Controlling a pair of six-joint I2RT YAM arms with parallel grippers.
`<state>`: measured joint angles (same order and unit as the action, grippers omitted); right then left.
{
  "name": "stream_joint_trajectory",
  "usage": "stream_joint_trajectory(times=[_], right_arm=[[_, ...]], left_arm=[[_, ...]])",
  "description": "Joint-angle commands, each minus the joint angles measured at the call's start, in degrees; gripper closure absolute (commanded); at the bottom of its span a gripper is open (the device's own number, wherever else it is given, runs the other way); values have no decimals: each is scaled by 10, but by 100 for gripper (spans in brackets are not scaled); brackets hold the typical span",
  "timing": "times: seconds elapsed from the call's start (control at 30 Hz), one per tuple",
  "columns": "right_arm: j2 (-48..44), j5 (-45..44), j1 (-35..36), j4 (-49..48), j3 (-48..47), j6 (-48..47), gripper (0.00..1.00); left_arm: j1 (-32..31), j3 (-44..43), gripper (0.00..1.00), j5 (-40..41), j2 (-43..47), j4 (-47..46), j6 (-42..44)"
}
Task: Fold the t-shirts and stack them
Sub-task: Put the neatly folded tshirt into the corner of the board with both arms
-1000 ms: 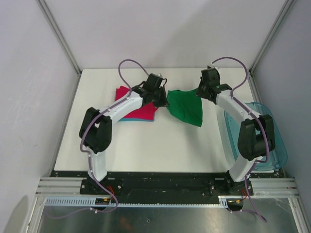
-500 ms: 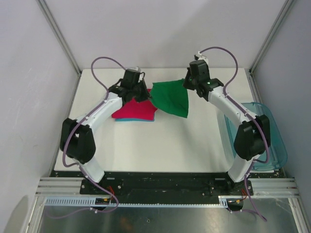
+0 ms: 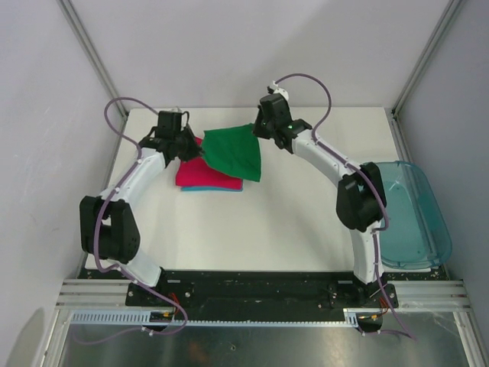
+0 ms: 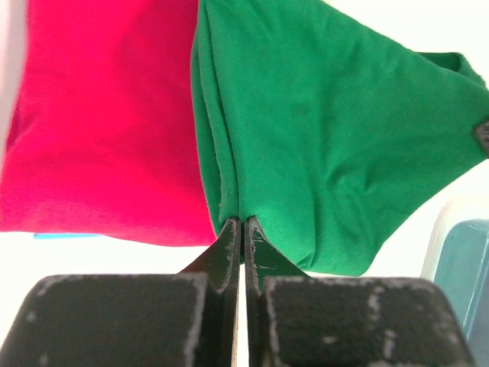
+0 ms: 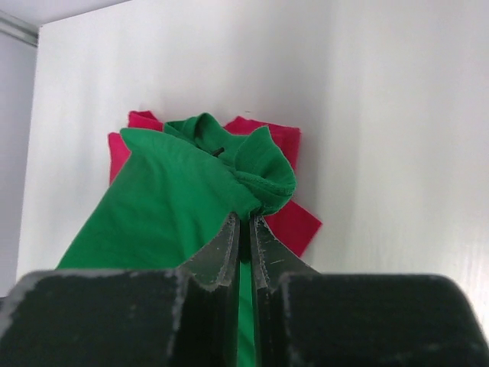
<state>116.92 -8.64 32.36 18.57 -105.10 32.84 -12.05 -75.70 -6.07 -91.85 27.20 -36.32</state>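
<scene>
The folded green t-shirt (image 3: 235,151) hangs in the air between my two grippers, over the far left part of the table. My left gripper (image 3: 191,147) is shut on its left corner (image 4: 229,206). My right gripper (image 3: 262,128) is shut on its right corner (image 5: 263,191). Under it lies the folded magenta-red t-shirt (image 3: 200,174), also seen in the left wrist view (image 4: 99,122) and the right wrist view (image 5: 294,222). It rests on the light blue t-shirt (image 3: 210,188), of which only a thin edge shows.
A translucent blue-green plastic bin (image 3: 416,214) stands at the right edge of the white table (image 3: 290,222), partly seen in the left wrist view (image 4: 462,275). Grey walls and metal posts close the back and sides.
Both grippers have carried the green t-shirt leftward, from the table's middle to above the magenta-red t-shirt. Both arms have swung left with it.
</scene>
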Motion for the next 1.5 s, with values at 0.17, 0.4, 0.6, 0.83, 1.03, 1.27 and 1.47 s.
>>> stream_joint_trajectory(times=[0.17, 0.4, 0.6, 0.83, 1.03, 1.27, 1.47], right_arm=[[65, 6, 17, -15, -117, 29, 100], [85, 15, 22, -23, -130, 38, 100], [100, 21, 25, -23, -145, 43, 100], [125, 29, 28, -14, -173, 39, 100], [140, 36, 28, -6, -186, 40, 100], [154, 40, 28, -5, -185, 40, 100], [179, 44, 26, 3, -204, 31, 100]], left_arm=[[62, 18, 100, -18, 33, -7, 33], [93, 29, 100, -25, 35, -7, 39], [108, 41, 100, -27, 35, -7, 43], [117, 52, 100, -30, 38, -7, 43], [119, 60, 100, -32, 38, -7, 44], [141, 77, 100, -30, 34, -7, 47], [145, 98, 100, -15, 19, -8, 50]])
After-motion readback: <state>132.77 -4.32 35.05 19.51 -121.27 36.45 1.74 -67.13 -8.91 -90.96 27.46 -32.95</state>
